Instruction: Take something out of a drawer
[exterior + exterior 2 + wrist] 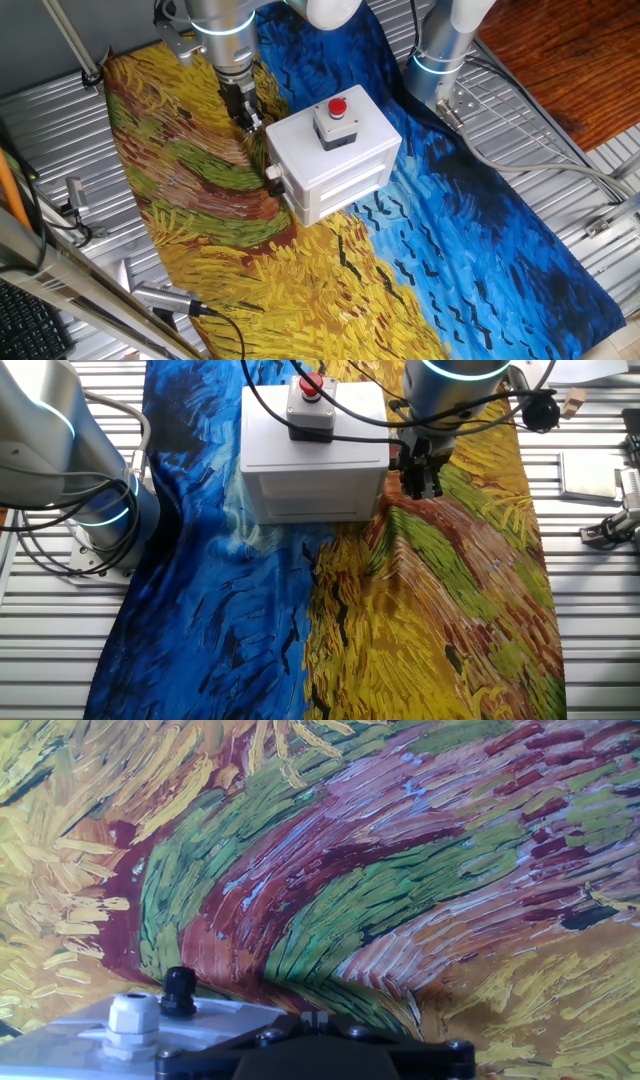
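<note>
The white box [335, 150] with the red button [338, 107] stands on the painted cloth; it also shows in the other fixed view [312, 455]. Its drawer front [345, 188] sits flush with the box, closed, also in the other fixed view [312, 498]. No knob is visible. The tan block shows only in the other fixed view. My gripper [252, 122] hangs close beside the box's back left corner, well above the cloth, also in the other fixed view [420, 485]. In the hand view the fingertips [315, 1018] look pressed together with nothing between them. The box corner with two cable glands [150, 1010] lies at lower left.
A second arm's base [440, 50] stands behind the box, also in the other fixed view [95, 500]. Cables [350, 420] pass in front of the box in the other fixed view. Metal tools [165, 298] lie at the table's left edge. The cloth [200, 200] bunches in folds beside the box.
</note>
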Controlling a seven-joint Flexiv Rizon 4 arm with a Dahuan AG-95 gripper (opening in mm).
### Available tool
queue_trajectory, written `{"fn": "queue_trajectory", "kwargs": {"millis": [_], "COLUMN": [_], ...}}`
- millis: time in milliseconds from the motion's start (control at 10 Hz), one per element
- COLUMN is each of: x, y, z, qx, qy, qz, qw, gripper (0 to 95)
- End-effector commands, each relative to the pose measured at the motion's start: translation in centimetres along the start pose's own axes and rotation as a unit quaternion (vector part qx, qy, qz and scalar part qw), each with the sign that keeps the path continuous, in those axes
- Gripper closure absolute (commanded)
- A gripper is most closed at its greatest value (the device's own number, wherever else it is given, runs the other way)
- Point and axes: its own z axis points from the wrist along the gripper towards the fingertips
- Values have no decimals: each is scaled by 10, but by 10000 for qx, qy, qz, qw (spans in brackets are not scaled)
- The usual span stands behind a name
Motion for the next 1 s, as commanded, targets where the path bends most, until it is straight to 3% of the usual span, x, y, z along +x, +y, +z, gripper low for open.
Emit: {"fn": "queue_trajectory", "kwargs": {"millis": [100,400,800,1000], "x": [0,0,1,1], "y": [0,0,0,-5], "z": [0,0,0,-2], "qx": [-19,-47,61,-19], "qy": [26,42,-30,-12], "qz": [-262,-582,-304,-177], "qw": [9997,9983,9995,9998], "gripper": [950,950,950,950]}}
